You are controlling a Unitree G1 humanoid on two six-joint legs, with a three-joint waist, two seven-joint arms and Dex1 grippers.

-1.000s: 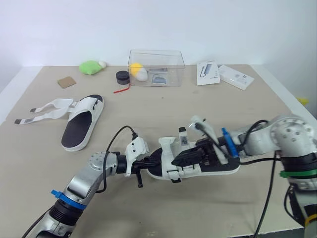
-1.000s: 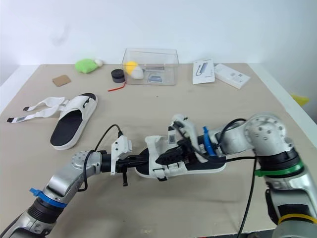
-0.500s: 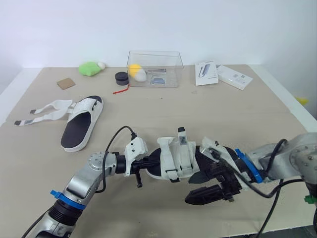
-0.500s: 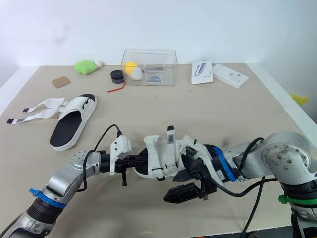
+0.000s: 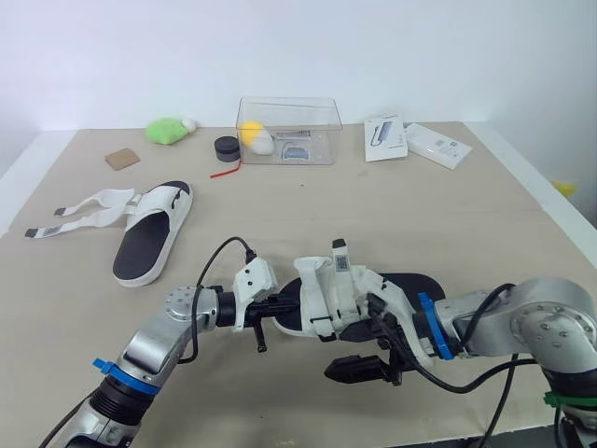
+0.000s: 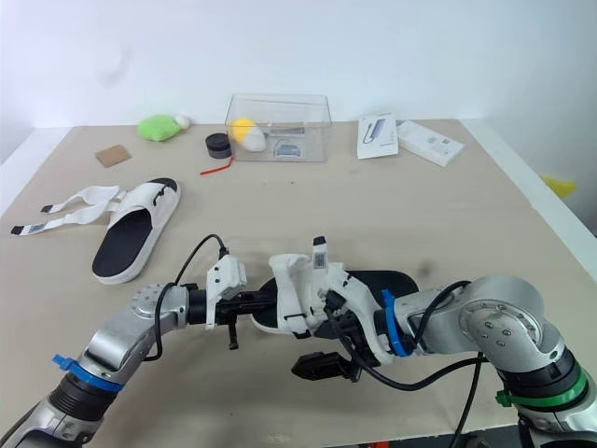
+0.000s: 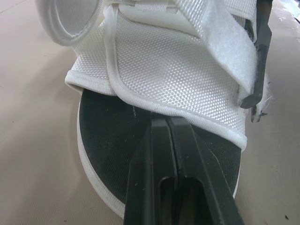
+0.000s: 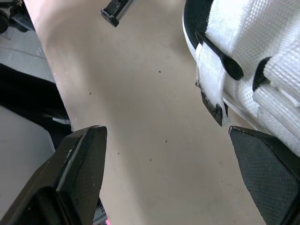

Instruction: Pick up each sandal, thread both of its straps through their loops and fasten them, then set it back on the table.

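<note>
Two grippers noted: left gripper (image 7: 165, 123) fingers pressed together on the white woven-strap sandal's (image 5: 317, 297) black insole; right gripper (image 8: 164, 136) fingers spread wide, empty.

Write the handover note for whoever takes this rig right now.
Left gripper: shut, fingertips at the toe end of the near sandal; a pinch cannot be confirmed.
Right gripper: open, beside that sandal, holding nothing.
Far sandal: flat on the table, robot's left, both straps splayed out unfastened.
Done: no sandal finished; the near one has a strap end sticking up loose.
Left: fasten the near sandal, set it back, then do the far one.
</note>
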